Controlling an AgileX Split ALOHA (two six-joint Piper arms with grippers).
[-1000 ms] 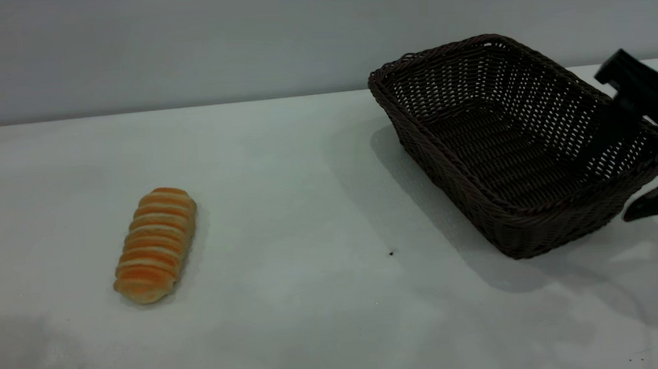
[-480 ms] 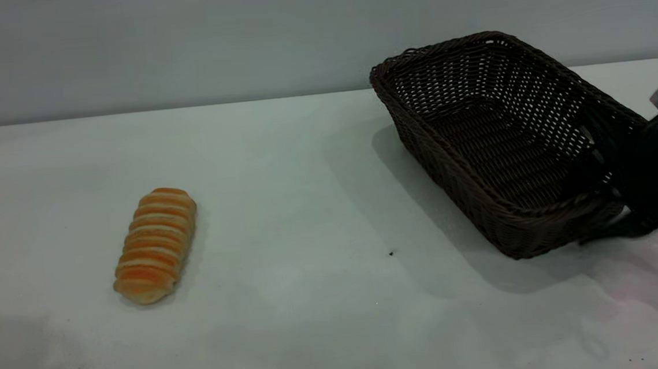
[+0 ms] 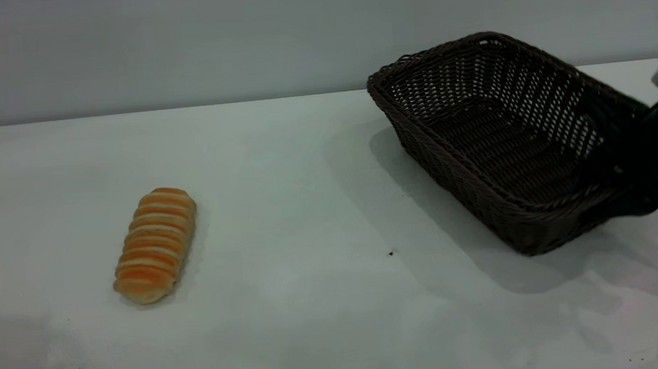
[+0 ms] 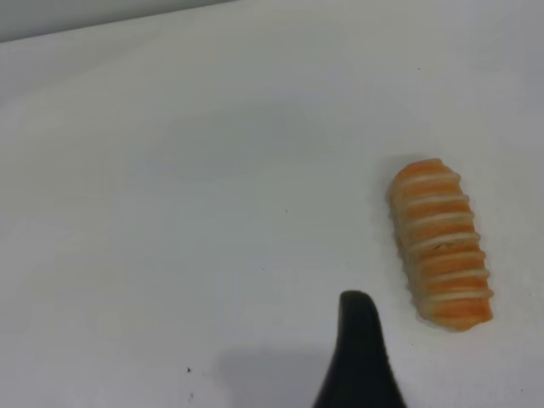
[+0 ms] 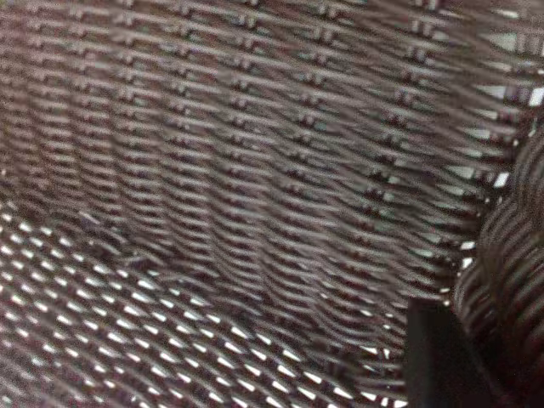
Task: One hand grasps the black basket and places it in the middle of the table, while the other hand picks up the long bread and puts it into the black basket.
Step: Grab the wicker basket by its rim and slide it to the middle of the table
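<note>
1. The long bread (image 3: 155, 244) lies flat on the white table (image 3: 284, 211) at the left side of the exterior view, its length running toward the far edge with a slight lean to the right. Nothing touches it.
2. My left end effector (image 4: 361, 357) does not appear in the exterior view. In my left wrist view only one dark fingertip (image 4: 359, 327) shows, above the table and near the long bread (image 4: 440, 243) but apart from it. I cannot tell from this how far those fingers are spread.
3. A small dark speck (image 3: 391, 253) sits on the table between the bread and the basket.
4. The black basket (image 3: 494, 138) is at the right side of the table, resting on it.
5. My right end effector (image 3: 624, 178) is at the basket's right end wall, clamped on the braided rim there. My right wrist view is filled with the basket's weave (image 5: 212, 170), with one dark finger (image 5: 442, 357) pressed against the rim.
</note>
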